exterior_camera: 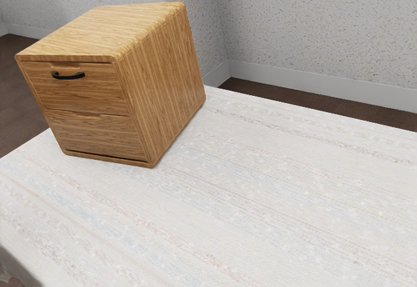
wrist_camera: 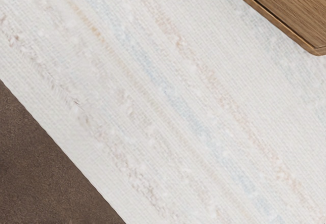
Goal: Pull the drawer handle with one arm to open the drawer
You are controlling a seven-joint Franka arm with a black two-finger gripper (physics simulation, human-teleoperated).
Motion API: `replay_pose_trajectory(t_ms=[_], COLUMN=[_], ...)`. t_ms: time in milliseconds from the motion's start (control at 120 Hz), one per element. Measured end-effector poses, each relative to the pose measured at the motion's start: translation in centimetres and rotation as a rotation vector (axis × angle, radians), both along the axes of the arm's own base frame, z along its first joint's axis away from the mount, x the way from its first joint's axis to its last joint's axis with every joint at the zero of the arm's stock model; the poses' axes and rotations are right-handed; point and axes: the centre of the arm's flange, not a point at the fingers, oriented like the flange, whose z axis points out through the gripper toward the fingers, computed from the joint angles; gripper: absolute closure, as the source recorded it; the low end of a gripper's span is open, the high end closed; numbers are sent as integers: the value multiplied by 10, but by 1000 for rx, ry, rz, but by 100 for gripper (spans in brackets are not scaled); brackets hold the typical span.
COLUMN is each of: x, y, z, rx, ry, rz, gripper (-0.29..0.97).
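Although I cannot tell whether the jaws are open or closed, below them lies the pale table, with a corner of the wooden cabinet close by. Its top drawer, black handle on front, sits shut.

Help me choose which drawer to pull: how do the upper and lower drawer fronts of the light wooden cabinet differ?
The upper drawer front carries a black curved handle near its top; the lower drawer front shows no handle. The upper one sits just under the top of the light wooden cabinet, the lower one just above its base. Both share the same striped wood grain and look shut.
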Motion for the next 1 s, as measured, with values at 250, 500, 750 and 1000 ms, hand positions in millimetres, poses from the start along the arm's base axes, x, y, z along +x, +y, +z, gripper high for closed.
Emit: replay_pose_trajectory(t_ms=[250, 500, 750, 1000], x=[-4, 3, 47, 38], y=[20, 40, 21, 32], z=[-10, -5, -5, -1], rx=[-55, -56, -87, -81], ry=[-57, -214, -337, -344], rz=[151, 300, 342, 432], gripper=[0, 0, 0, 0])
